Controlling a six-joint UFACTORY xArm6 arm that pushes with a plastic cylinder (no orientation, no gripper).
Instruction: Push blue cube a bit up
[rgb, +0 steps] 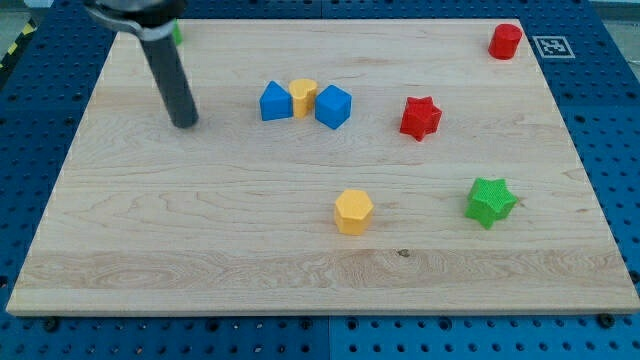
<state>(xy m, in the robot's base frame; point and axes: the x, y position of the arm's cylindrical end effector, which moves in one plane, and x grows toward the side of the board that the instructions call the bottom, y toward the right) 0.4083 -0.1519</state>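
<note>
The blue cube (334, 106) sits on the wooden board (200, 230), above the middle, touching a small yellow block (304, 97) on its left. Another blue block (275, 102), house-shaped, touches that yellow block from the left. My tip (185, 124) rests on the board well to the left of this row, about level with it and apart from every block. The dark rod rises from the tip toward the view's top left.
A red star (420, 117) lies right of the blue cube. A yellow hexagonal block (353, 212) sits below the middle. A green star (490, 202) is at the lower right. A red cylinder (506, 41) is at the top right. A green block (177, 32) peeks from behind the rod.
</note>
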